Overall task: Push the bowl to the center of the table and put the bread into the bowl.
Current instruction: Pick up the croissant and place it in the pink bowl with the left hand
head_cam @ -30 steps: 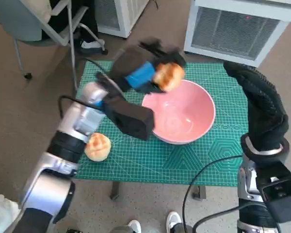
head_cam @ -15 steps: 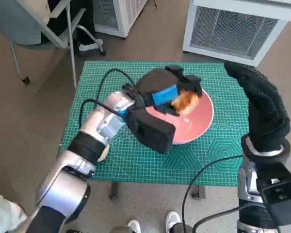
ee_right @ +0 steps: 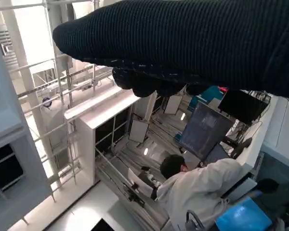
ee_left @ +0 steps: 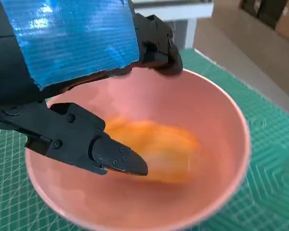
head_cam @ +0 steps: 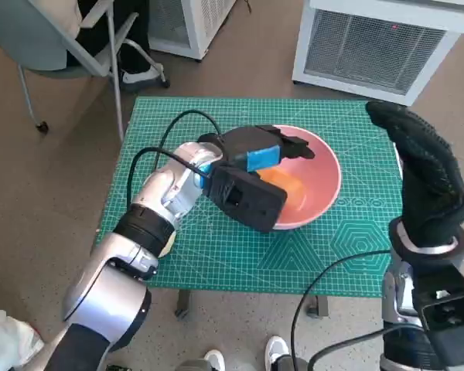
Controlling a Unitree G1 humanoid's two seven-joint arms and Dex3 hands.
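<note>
Hovering over the pink bowl, the robot's left hand has its fingers spread with nothing between them, while a blurred orange piece of bread lies inside the bowl beneath it. The bowl sits on the green mat, toward the middle of the table and somewhat to its right side. A second bread shows only as a sliver on the mat, largely hidden behind the left forearm. The right hand in its knitted glove is raised at the table's right edge, apart from the bowl and holding nothing; whether its fingers are curled cannot be told. To finish well, the left hand should likely lift straight up so no finger catches the rim and drags the bowl off its spot.
</note>
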